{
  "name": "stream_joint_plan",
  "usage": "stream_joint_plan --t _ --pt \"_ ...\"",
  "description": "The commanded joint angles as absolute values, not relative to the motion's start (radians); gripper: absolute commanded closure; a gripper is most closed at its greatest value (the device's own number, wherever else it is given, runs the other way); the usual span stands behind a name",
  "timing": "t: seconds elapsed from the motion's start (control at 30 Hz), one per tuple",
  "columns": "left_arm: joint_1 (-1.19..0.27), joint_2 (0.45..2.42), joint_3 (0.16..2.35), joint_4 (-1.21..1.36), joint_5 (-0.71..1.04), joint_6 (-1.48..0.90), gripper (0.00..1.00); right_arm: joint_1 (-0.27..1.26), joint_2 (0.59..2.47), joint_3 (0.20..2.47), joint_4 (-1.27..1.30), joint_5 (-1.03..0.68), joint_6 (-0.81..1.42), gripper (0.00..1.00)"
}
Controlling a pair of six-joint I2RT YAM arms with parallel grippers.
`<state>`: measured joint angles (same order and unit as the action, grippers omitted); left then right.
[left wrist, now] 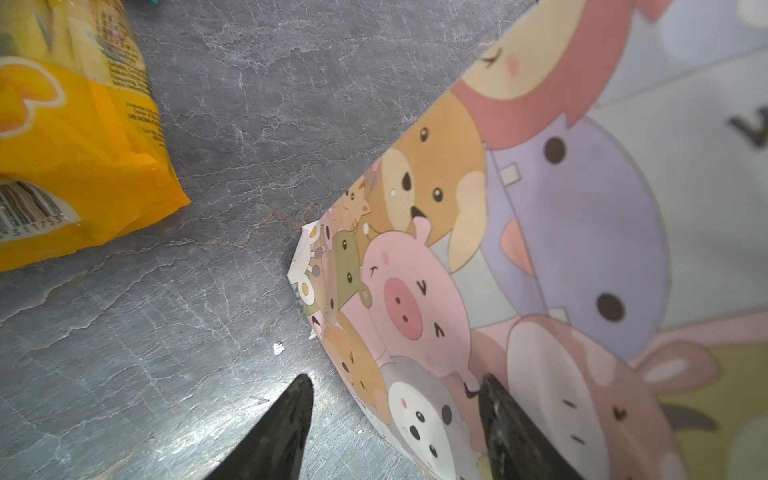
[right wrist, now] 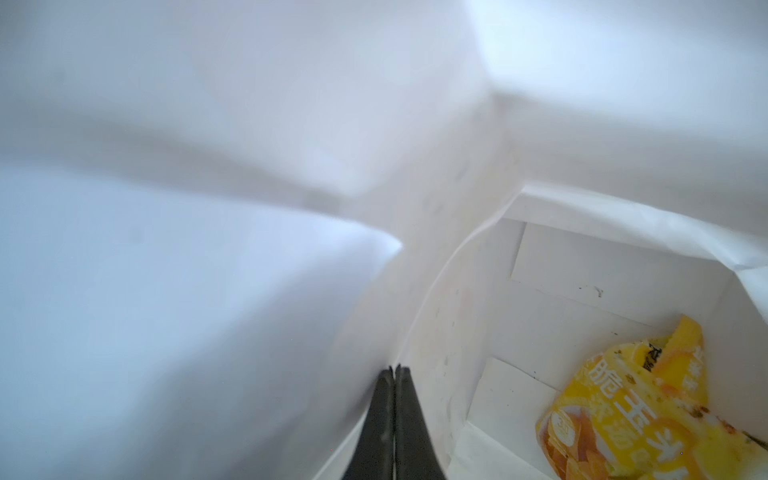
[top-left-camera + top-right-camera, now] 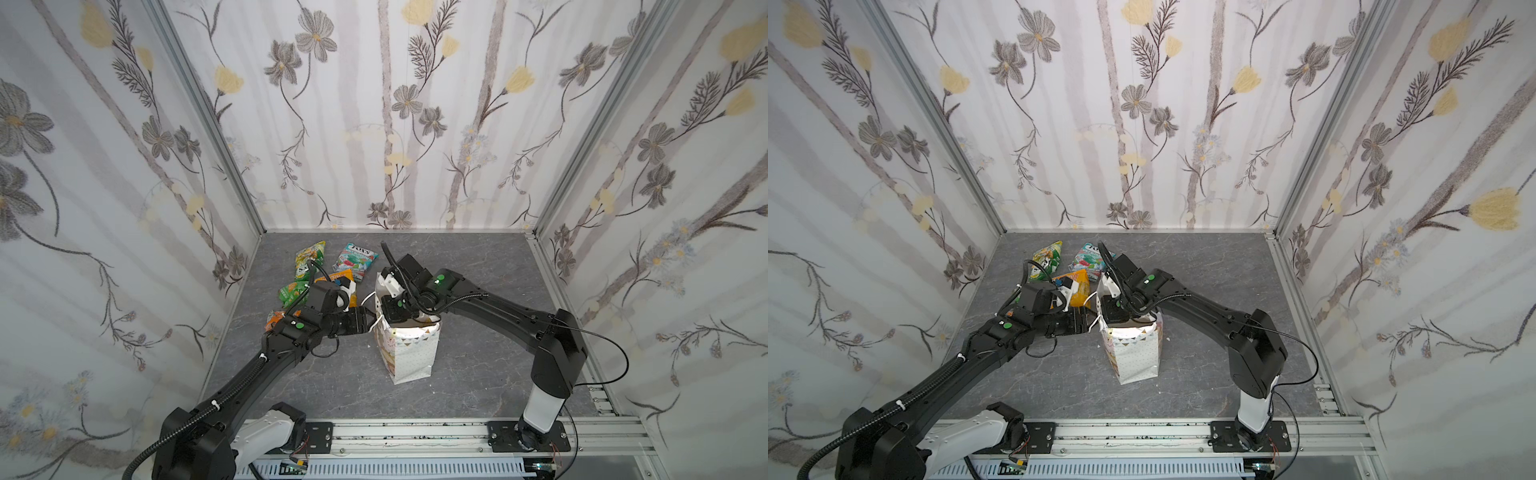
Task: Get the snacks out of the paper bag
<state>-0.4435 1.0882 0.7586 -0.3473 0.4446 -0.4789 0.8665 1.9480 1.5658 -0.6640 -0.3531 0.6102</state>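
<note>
Inside the upright paper bag (image 3: 409, 353), the right gripper (image 2: 395, 369) is clenched empty, apart from a yellow packet (image 2: 640, 411) on the bottom; the left gripper (image 1: 397, 378) gapes empty just outside; a teal packet (image 3: 355, 259) lies on the table (image 3: 478, 365) behind.

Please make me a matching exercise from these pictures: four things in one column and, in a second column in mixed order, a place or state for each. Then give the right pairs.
Column 1
1. left pincer
2. right pincer
3. yellow packet with white characters
4. teal FOX'S packet

Column 2
A. lies on the table, toward the back wall
B. shut, inside the paper bag
C. open, outside the bag, at its animal-printed wall
D. lies on the bottom of the bag

Pairs: 1-C; 2-B; 3-D; 4-A
</note>
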Motion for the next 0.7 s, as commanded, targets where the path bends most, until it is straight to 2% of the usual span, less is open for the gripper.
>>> stream_joint_plan --t 0.0,0.3,0.53,0.6,0.67 --pt "-0.443 1.086 0.773 -0.363 0.428 -0.474 0.35 0.852 1.927 1.596 -0.633 -0.371 0.62 1.0" --pt "-0.443 1.082 0.781 -0.369 0.427 -0.474 0.35 0.835 1.865 1.669 -0.699 -0.288 0.602 1.0" --pt "-0.443 1.077 0.784 -0.366 0.43 -0.474 0.35 0.842 1.884 1.675 -0.786 -0.232 0.575 0.99" --pt "-0.443 1.077 0.784 -0.364 0.433 -0.474 0.35 0.852 1.905 1.677 -0.842 -0.231 0.556 0.84" --pt "-0.443 1.078 0.787 -0.361 0.438 -0.474 0.35 0.863 1.938 1.692 -0.917 -0.232 0.531 0.75"
